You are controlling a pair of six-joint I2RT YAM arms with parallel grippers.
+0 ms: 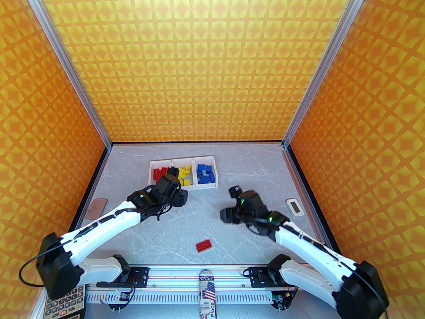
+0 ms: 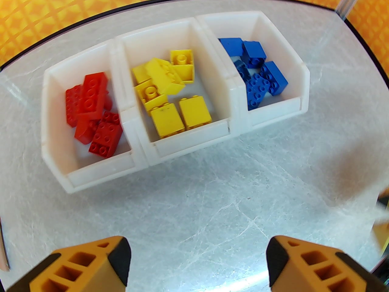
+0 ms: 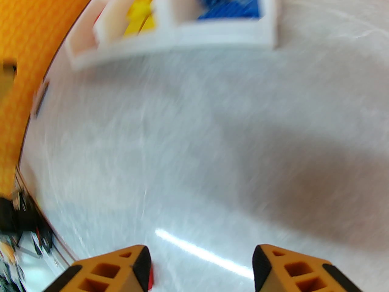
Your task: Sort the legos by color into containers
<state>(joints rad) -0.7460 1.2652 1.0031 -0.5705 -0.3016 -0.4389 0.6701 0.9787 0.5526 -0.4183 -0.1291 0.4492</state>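
Note:
Three white containers (image 1: 205, 159) (image 2: 182, 146) stand joined in a row at the back of the table. The left one holds red legos (image 2: 92, 114), the middle one yellow legos (image 2: 168, 94), the right one blue legos (image 2: 258, 74). One red lego (image 1: 204, 245) lies alone on the table near the front. My left gripper (image 1: 176, 184) (image 2: 197, 263) hovers open just in front of the bins, nothing between its fingers. My right gripper (image 1: 230, 203) (image 3: 200, 266) is open over bare table right of centre. Its wrist view is blurred, with the containers (image 3: 212, 32) at the top and a red sliver beside its left finger (image 3: 121, 269).
A small white device (image 1: 294, 207) lies near the right wall. A tan tag (image 1: 96, 208) sits at the left edge. A calculator (image 1: 64, 306) and a flag-printed object (image 1: 207, 292) rest by the arm rail at the front.

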